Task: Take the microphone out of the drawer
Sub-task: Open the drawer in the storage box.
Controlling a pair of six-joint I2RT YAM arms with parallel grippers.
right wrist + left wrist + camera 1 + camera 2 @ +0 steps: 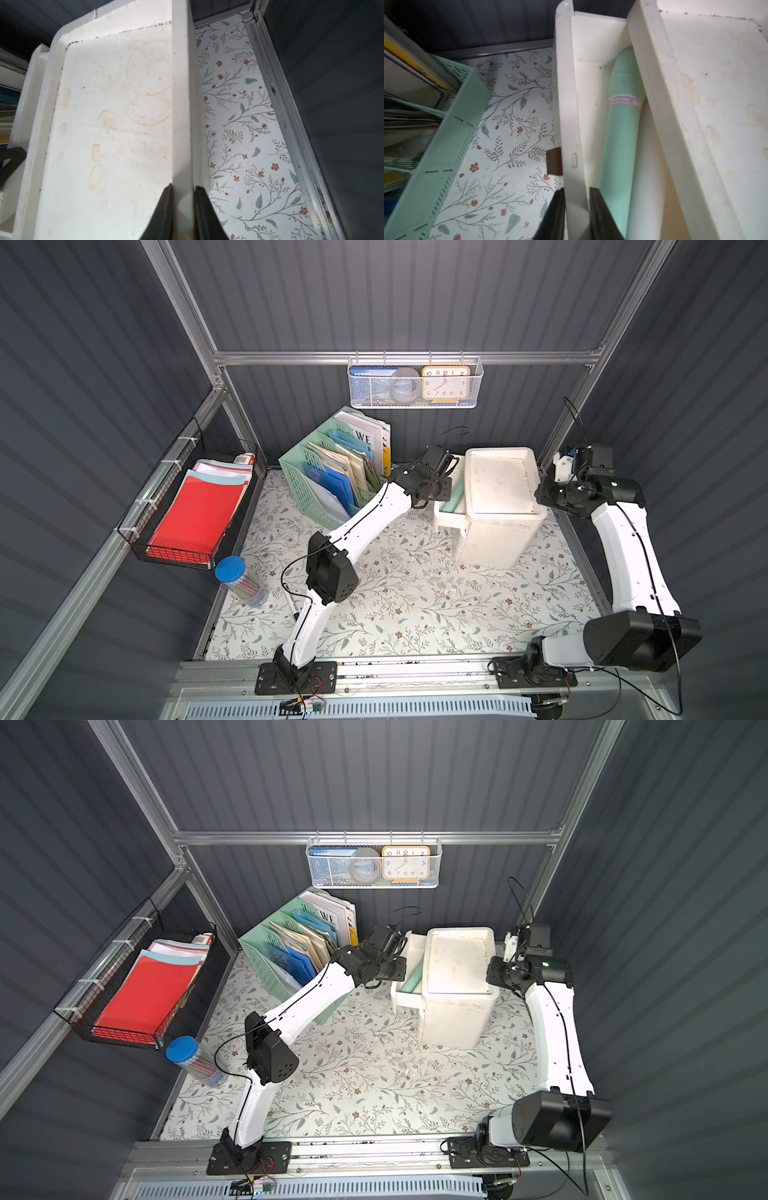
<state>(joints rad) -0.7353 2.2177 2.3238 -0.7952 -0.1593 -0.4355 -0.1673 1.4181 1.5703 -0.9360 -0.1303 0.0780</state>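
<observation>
Closest, the left hand (pixel 576 190) pinches the white plastic drawer (pixel 569 93); the right hand (pixel 184 187) clamps the white plastic cabinet (pixel 114 124). The mint-green cylindrical microphone (pixel 620 133) lies inside, partly overhung; a slipping pinch could strand it.

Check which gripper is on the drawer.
The left gripper: its jaws pinch the open drawer by its front wall; the right gripper clamps the cabinet rim instead.

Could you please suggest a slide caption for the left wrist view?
Left gripper clamps the front wall of the part-open drawer, the mint-green microphone lying inside.
</observation>
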